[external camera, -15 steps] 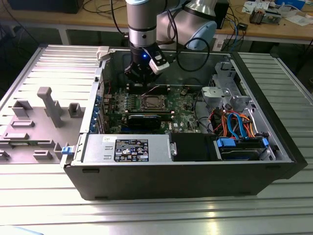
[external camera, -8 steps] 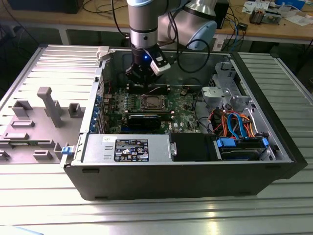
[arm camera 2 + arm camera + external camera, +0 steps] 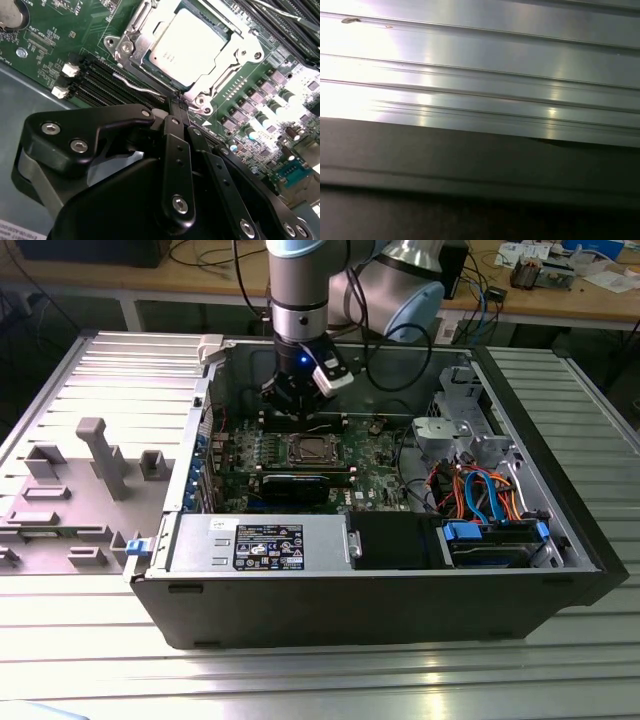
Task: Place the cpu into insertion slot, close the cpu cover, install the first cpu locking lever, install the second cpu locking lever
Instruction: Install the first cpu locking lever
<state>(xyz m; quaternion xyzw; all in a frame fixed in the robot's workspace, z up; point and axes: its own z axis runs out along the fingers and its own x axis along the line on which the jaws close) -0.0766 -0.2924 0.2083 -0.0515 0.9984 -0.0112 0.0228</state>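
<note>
The open computer case point(image 3: 380, 580) lay on its side on the ribbed metal table point(image 3: 300, 680), and everything here is placed against it. Inside the case, the gripper point(image 3: 292, 400) hung low over the green motherboard point(image 3: 375, 480), just beyond the far edge of the insertion slot point(image 3: 312, 450) as the exterior view saw it. In the second wrist view the gripper point(image 3: 176, 102) showed its black fingers point(image 3: 177, 150) drawn together to a narrow tip with nothing between them; that tip sat just beside the corner of the insertion slot point(image 3: 192, 50), close to a thin curved wire lever point(image 3: 135, 86) lying along the black memory slots point(image 3: 100, 80). The cpu point(image 3: 187, 47) was seated in the slot, its pale metal face showing through the window of the cpu cover point(image 3: 235, 47), which lay flat over it. A grey power-supply box point(image 3: 260, 543) filled the case's near side, with blue and orange cables point(image 3: 480, 490) toward the exterior view's right. The first wrist view showed ribbed metal point(image 3: 480, 65) above a dark panel point(image 3: 480, 165)
</note>
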